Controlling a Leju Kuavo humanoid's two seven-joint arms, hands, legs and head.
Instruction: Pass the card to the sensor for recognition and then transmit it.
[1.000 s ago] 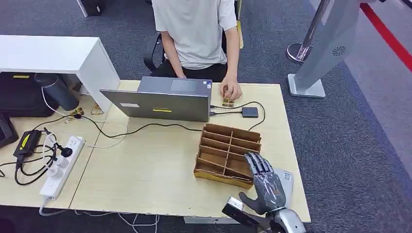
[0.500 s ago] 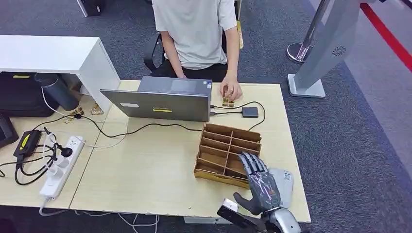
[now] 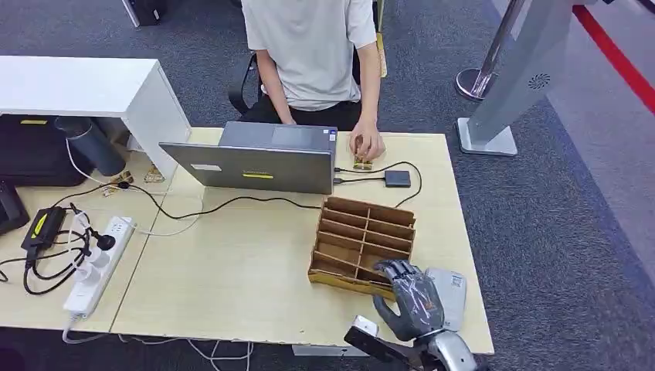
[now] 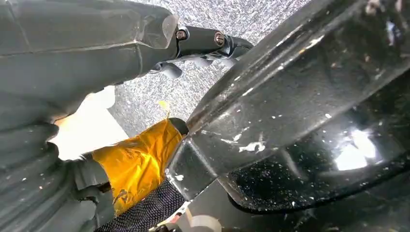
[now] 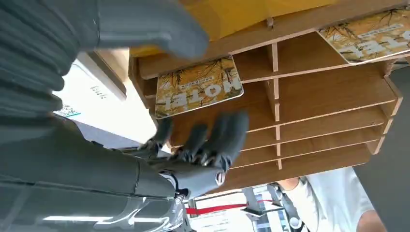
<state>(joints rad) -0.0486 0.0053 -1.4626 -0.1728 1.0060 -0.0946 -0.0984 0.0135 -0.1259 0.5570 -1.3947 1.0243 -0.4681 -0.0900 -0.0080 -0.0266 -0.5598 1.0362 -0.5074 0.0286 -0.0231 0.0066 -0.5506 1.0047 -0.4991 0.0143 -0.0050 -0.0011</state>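
A wooden card rack [image 3: 363, 244] stands on the right part of the table. In the right wrist view a yellow card [image 5: 198, 86] printed MOTEL lies in a compartment of the rack [image 5: 314, 87], and a second card [image 5: 367, 29] lies in another. My right hand [image 3: 409, 297] hovers over the rack's near right corner, fingers bent down. The first card lies between its thumb [image 5: 145, 24] and fingers [image 5: 208, 140], with no plain grip on it. A flat white device [image 3: 454, 287] lies just right of that hand. My left hand [image 4: 72, 72] hangs beside my body, holding nothing.
A person sits behind an open laptop [image 3: 255, 164], one hand resting near a small yellow item [image 3: 361, 161]. A small black box [image 3: 398, 178] is cabled to the laptop. A power strip [image 3: 96, 267] and cables lie at the left. The table edge [image 3: 309, 340] is near.
My right hand has barely moved. Its fingers, spread upward before, now curl down over the rack's corner.
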